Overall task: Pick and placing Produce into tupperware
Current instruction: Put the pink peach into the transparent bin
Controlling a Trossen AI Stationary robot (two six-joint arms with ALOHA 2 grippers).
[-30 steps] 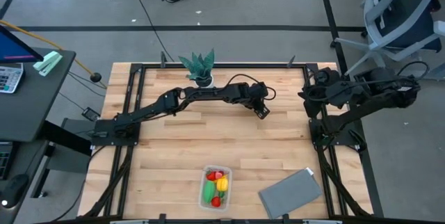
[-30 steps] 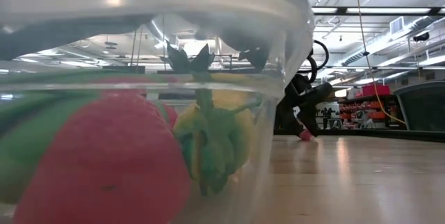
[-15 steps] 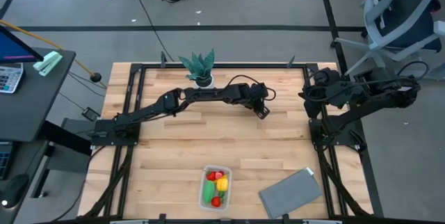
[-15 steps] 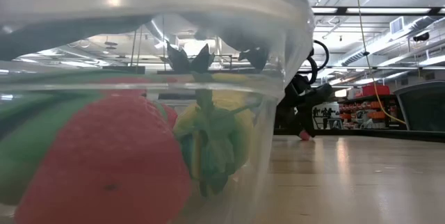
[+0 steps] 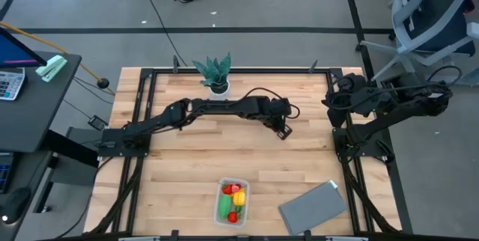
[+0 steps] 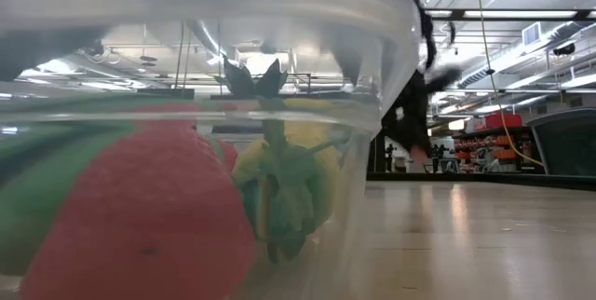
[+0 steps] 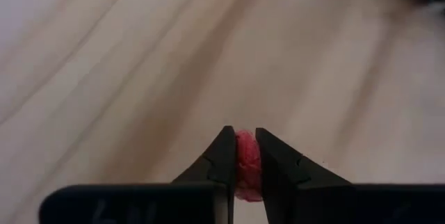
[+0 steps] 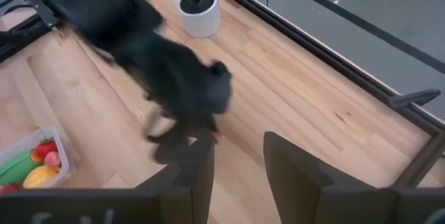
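My left gripper [image 5: 283,131] hangs over the middle right of the table, shut on a small pink-red piece of produce [image 7: 247,161]. In the low view it shows blurred [image 6: 413,142], above the tabletop. The clear tupperware [image 5: 233,201] stands near the table's near edge on its base, with red, yellow and green produce [image 5: 233,196] inside; it fills the low view's left [image 6: 186,151]. My right gripper [image 8: 238,140] is open, drawn back at the table's far right [image 5: 330,100], touching nothing. My left gripper pinches the pink-red piece [image 7: 248,156] between its two fingers [image 7: 222,158], which point down from above. The piece sits between the fingertips, lifted clear of the table.
A spiky green plant in a white pot [image 5: 215,72] stands at the far edge. A flat grey sheet [image 5: 312,207] lies at the near right corner. Bare wood lies between my left gripper and the tupperware.
My left gripper has shut on the pink-red piece, which lay on the table by its fingers, and has risen with it, drifting a little toward the near edge. The piece is now off the tabletop.
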